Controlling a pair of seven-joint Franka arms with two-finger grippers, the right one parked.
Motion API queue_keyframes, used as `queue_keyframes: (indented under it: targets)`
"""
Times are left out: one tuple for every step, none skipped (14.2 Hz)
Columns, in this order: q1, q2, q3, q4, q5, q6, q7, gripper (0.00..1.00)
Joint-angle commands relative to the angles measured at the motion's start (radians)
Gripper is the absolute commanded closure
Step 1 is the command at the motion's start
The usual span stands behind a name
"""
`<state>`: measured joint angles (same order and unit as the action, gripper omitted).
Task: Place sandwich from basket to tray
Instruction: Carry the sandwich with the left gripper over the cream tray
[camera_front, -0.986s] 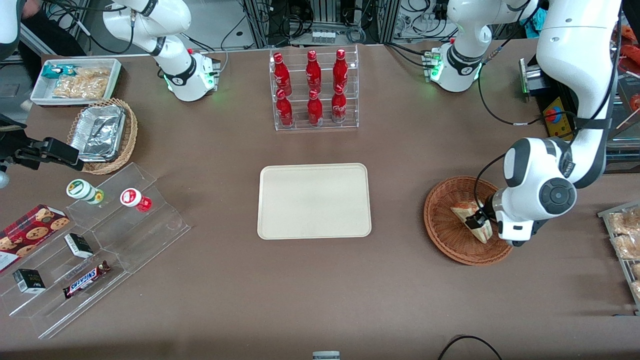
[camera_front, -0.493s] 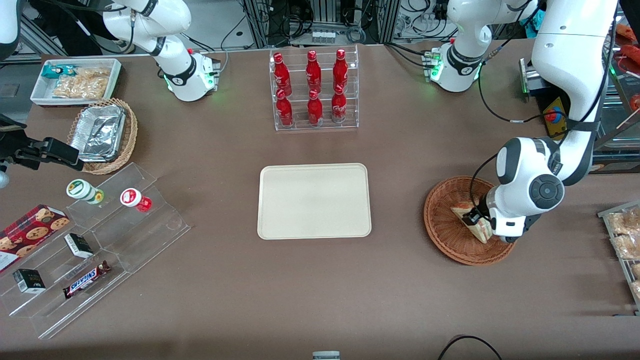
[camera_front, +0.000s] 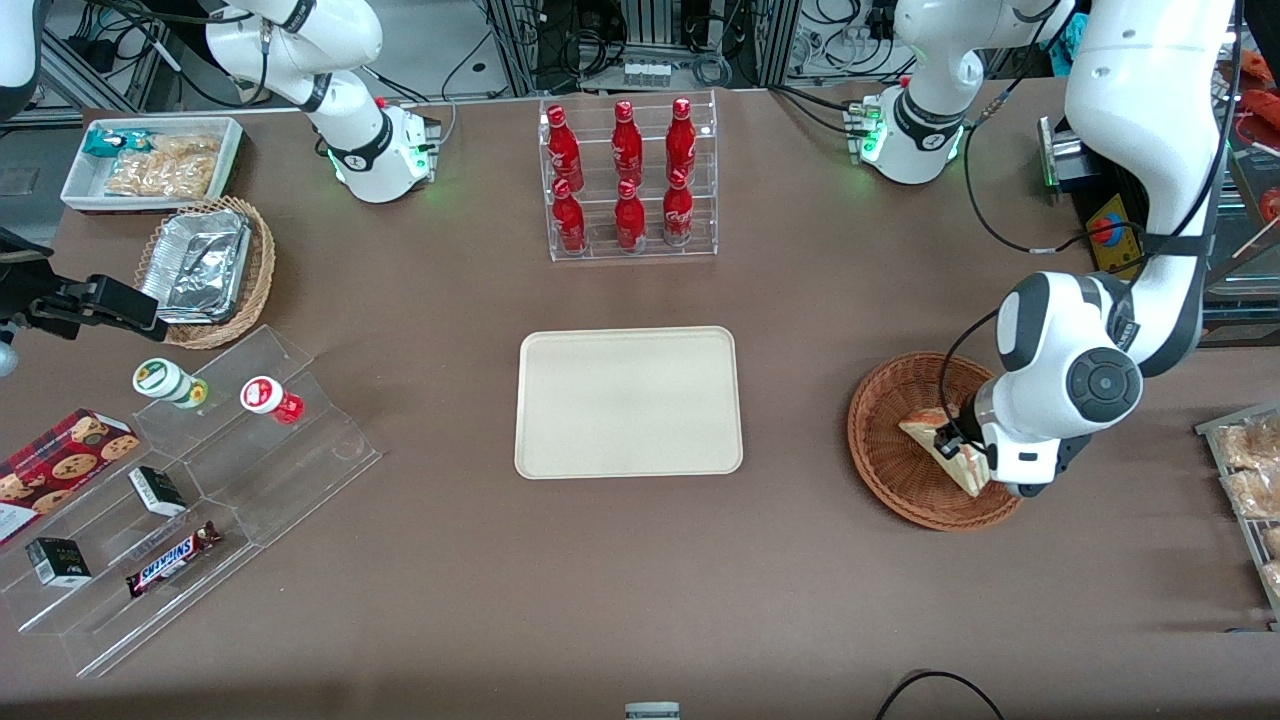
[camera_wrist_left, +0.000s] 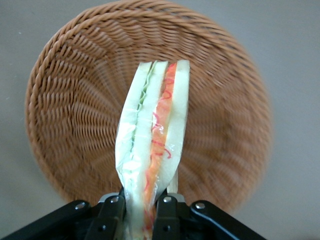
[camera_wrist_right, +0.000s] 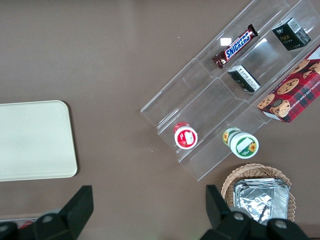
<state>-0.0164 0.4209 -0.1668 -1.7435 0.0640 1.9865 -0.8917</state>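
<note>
Our hand (camera_wrist_left: 142, 210) is clamped on the sandwich (camera_wrist_left: 152, 145), one finger pressed to each bread face at its lower end, so the wedge stands on edge with the green and red filling layers showing between the slices. In the wrist view the sandwich rests over the middle of the basket (camera_wrist_left: 65, 115), and the weave beneath looks soft, though the sandwich is not yet raised off the wicker. From the front, the hand (camera_front: 945, 440) sits over the basket (camera_front: 885, 440), and the sandwich (camera_front: 925, 430) pokes out from under the wrist, over the basket's inner floor. We take this as the step just before lifting: the grasp is made and the carry has not begun. The tray (camera_front: 628, 402) lies on the counter (camera_front: 640, 600) at about nine o'clock from the basket in the front view, well apart from it, with bare counter between. Next we need enough height to pass the basket's rim, then a level sweep toward nine o'clock to bring the wedge over the tray's middle before lowering and letting go. The slick wrap could slide between the fingers, so a gentle pace seems wise.
</note>
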Motion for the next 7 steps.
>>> queue_keyframes:
  targets:
    - [-0.138,-0.001,0.004,0.165,0.013,-0.164,-0.081,0.81]
    - [-0.186,0.013,0.003,0.188,0.013,-0.166,-0.096,0.81]
    - [-0.247,0.028,0.003,0.209,0.011,-0.166,-0.098,0.81]
    - [-0.296,0.053,0.003,0.226,0.007,-0.166,-0.098,0.81]
    - [-0.345,0.082,0.003,0.258,0.007,-0.164,-0.098,0.81]
    - [-0.399,0.123,0.001,0.300,0.007,-0.166,-0.098,0.81]
    - [-0.445,0.160,0.001,0.338,0.011,-0.164,-0.092,0.81]
